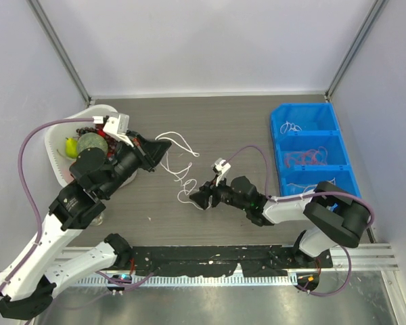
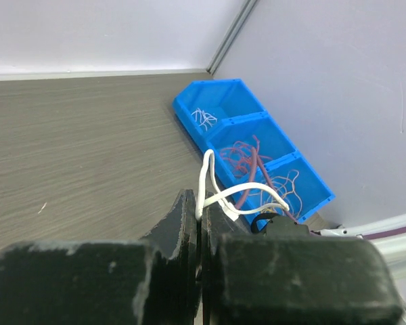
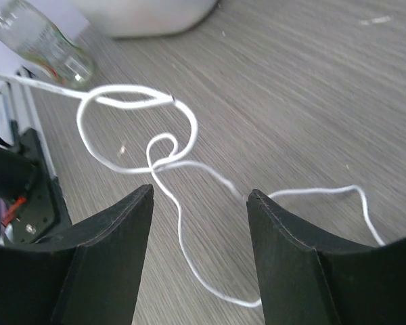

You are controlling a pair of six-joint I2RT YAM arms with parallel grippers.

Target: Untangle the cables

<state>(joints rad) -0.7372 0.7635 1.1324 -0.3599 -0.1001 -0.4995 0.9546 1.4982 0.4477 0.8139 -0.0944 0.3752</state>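
Note:
A thin white cable lies in loops on the wooden table between the two arms. My left gripper is shut on its far end. In the left wrist view the white cable rises from the closed jaws of the left gripper and loops to the right. My right gripper hovers low over the cable's near end, open. In the right wrist view a small knot lies just ahead of the right gripper, and a strand of the cable runs between the fingers without touching them.
A blue three-compartment bin at the right holds white cords, red cords and pale orange cords. A white bowl with fruit sits at the left. A clear bottle stands near it.

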